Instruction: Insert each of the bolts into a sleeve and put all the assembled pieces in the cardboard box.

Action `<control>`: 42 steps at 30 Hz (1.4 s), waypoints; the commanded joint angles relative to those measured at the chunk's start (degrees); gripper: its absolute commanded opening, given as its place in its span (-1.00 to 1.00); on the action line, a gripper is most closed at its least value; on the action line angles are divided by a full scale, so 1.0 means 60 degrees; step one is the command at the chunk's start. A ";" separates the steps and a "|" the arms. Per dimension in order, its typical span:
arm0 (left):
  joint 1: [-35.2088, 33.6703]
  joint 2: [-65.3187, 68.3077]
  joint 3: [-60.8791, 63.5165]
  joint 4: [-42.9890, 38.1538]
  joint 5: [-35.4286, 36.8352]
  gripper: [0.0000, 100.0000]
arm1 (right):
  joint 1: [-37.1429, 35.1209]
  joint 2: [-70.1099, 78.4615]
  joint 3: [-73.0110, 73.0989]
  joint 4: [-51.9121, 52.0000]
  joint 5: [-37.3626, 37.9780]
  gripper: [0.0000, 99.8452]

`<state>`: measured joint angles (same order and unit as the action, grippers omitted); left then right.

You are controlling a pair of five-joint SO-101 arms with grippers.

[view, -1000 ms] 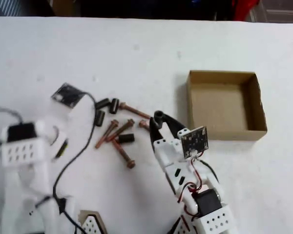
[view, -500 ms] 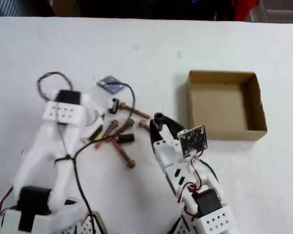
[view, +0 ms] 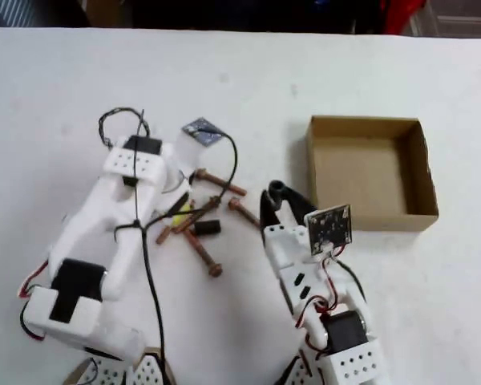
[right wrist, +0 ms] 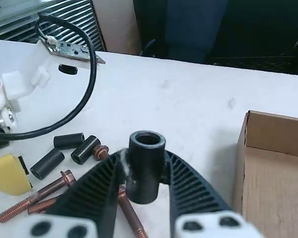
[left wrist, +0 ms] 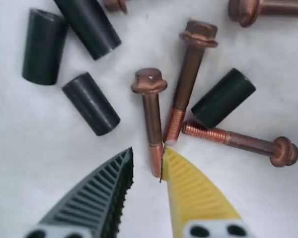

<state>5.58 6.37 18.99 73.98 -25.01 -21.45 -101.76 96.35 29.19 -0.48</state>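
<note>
White counter [view: 345,72], dark room behind. Left claw [left wrist: 146,168] apart, straddling the tip of a copper bolt [left wrist: 151,114]. Right claw [right wrist: 145,166] clamped on upright black sleeve [right wrist: 146,144], near cardboard box [view: 369,168].

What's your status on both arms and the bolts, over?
Right gripper shut on an upright sleeve. Left gripper open, fingers straddling a bolt at its threaded tip. Second bolt lies close alongside, its tip by the yellow finger.

White table [view: 104,72], scattered copper bolts [left wrist: 152,116] and black sleeves [left wrist: 91,103], open cardboard box [view: 389,218]
</note>
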 commanded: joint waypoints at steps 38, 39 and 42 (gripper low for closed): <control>0.0374 0.2425 -0.1304 -0.1377 0.0645 -0.70 | 0.0125 -0.0168 0.0088 0.0022 -0.0059 -0.97; 0.0374 0.2630 -0.1363 -0.1377 0.0645 -0.74 | 0.0125 -0.0168 0.0088 0.0022 -0.0059 -0.97; 0.0374 0.3128 -0.1802 -0.1158 0.0659 -0.86 | 0.0125 -0.0168 0.0088 0.0037 -0.0059 -0.97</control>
<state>7.60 23.08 10.64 66.95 -21.58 -21.45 -101.76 96.35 29.19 -0.48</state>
